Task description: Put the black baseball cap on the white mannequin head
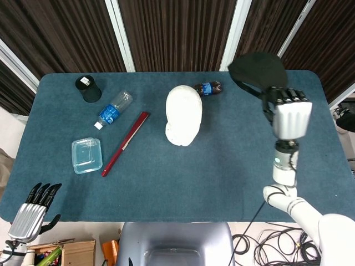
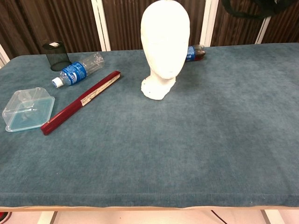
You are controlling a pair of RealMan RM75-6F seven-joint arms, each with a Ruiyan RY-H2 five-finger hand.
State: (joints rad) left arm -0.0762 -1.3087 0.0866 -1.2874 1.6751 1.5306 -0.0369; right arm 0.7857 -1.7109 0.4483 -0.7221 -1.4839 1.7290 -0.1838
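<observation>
The white mannequin head (image 1: 183,115) stands upright at the table's middle back, also plain in the chest view (image 2: 165,44). My right hand (image 1: 288,111) is raised high above the table's right side and holds the black baseball cap (image 1: 258,71) by its rim. In the chest view only the cap's lower edge (image 2: 243,10) shows at the top right, well above the table; the hand itself is out of that frame. My left hand (image 1: 34,211) hangs off the near left table corner, fingers together and nothing in them.
On the left lie a red folded fan (image 1: 125,143), a clear plastic box (image 1: 87,155), a water bottle (image 1: 115,108) and a black mesh cup (image 1: 89,88). A small cola bottle (image 1: 208,88) lies just behind the mannequin head. The blue table (image 1: 222,177) ends near my body.
</observation>
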